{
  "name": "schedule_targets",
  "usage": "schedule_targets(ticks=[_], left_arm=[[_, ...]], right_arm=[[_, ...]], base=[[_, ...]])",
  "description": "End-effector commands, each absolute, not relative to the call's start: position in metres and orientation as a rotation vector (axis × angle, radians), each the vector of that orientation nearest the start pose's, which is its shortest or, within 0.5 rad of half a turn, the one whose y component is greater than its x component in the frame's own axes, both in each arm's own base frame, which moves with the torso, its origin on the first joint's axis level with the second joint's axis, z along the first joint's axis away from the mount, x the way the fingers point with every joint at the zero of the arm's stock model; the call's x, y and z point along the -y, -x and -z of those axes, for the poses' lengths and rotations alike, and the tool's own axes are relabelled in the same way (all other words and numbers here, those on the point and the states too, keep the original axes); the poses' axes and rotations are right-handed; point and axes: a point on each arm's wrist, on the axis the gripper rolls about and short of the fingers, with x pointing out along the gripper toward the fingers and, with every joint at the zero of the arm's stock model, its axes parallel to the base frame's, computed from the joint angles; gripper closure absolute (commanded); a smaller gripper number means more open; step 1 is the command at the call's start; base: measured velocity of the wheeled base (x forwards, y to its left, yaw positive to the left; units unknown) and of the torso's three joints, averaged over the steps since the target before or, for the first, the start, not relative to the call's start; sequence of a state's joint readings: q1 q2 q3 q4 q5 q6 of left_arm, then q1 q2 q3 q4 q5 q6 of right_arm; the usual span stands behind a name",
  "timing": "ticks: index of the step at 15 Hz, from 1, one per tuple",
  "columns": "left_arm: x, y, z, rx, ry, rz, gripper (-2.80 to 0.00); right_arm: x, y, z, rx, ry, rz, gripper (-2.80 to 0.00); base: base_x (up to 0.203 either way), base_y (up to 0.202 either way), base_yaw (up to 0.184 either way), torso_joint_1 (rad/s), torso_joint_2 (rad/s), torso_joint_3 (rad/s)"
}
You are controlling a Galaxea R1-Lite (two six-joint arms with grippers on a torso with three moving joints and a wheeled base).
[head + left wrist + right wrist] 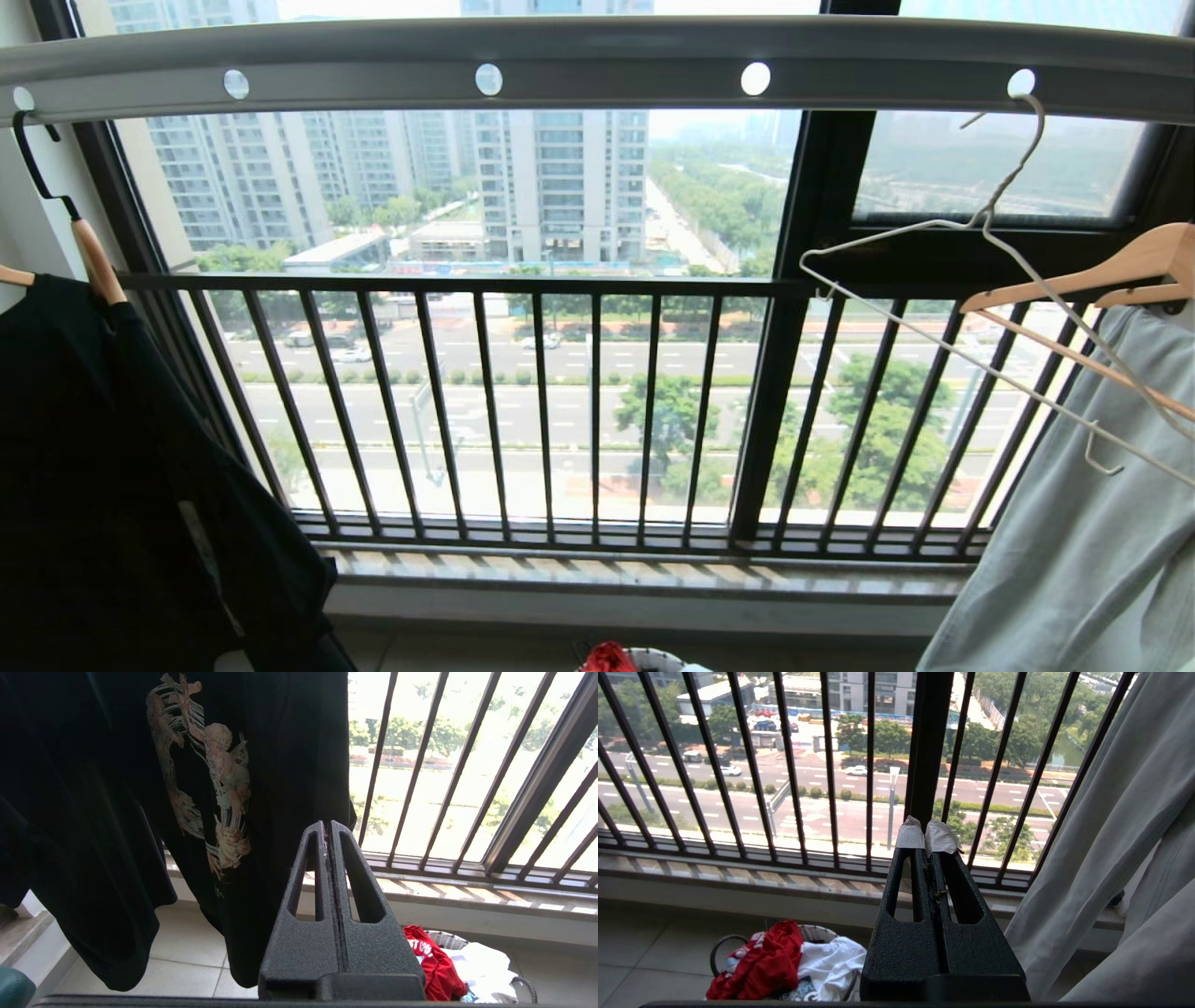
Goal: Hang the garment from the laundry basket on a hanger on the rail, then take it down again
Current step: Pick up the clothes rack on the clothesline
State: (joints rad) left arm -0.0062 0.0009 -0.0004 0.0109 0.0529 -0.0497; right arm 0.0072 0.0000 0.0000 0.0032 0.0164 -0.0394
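Observation:
The red garment lies crumpled in the round laundry basket on the floor below the window, also seen as the garment and a red scrap at the head view's lower edge. The pale wire hanger hangs empty from a hole in the grey rail at the right. My left gripper is shut and empty, up near a black shirt. My right gripper, with taped tips, is shut and empty, above and to the right of the basket. Neither arm shows in the head view.
A black printed T-shirt hangs on a wooden hanger at the left. A pale grey-green garment hangs on a wooden hanger at the right. White clothes share the basket. The barred window railing stands behind.

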Motion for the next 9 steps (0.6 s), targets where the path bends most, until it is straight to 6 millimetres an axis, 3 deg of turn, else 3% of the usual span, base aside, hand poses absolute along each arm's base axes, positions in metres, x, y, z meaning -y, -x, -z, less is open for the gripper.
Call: schedule_targets(ticks=[1, 9], left_arm=[[-0.0013, 0.0228, -0.0748, -0.01, 0.05, -0.048, 0.0], [-0.0013, 0.0227, -0.0744, -0.011, 0.05, -0.048, 0.0]], right_arm=[[-0.0002, 0.0227, -0.0747, -0.004, 0.041, -0.025, 0.0], [-0.0002, 0.0226, -0.0749, -0.004, 0.036, -0.025, 0.0]], base=[[0.0, 0.0, 0.0, 0.0, 0.0, 0.0], [0.0, 0.0, 0.0, 0.0, 0.0, 0.0]])
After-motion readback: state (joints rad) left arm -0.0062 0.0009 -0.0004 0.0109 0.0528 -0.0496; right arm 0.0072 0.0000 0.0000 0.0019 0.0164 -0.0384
